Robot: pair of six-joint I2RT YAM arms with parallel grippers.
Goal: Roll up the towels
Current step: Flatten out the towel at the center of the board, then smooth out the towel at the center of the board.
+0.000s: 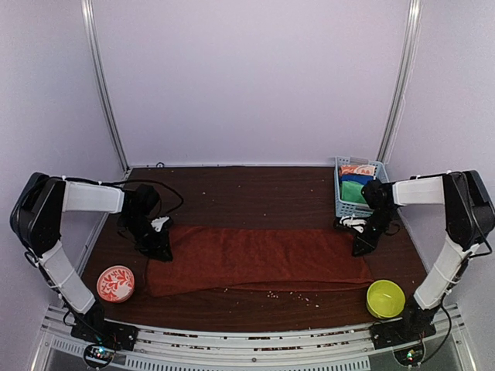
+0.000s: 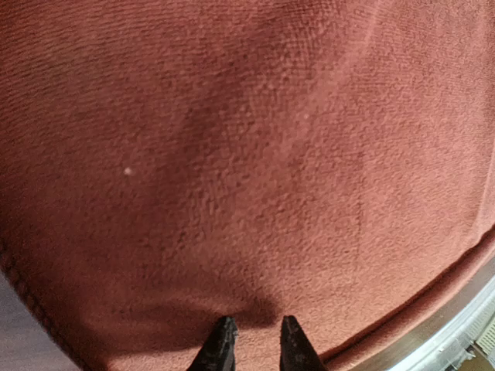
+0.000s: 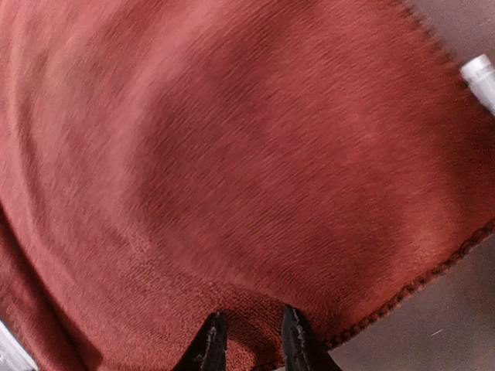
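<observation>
Beside red towel (image 1: 259,259) — basket (image 1: 341,202), bowls (image 1: 385,297)

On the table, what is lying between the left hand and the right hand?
In the top view, only the long rust-red terry towel lies spread flat from the left hand to the right hand.

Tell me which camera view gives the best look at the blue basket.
The top external view: only there does the blue basket appear, at the table's far right behind the right gripper, with folded cloths in it. The left and right wrist views show only the rust-red towel filling the picture, no basket.
</observation>
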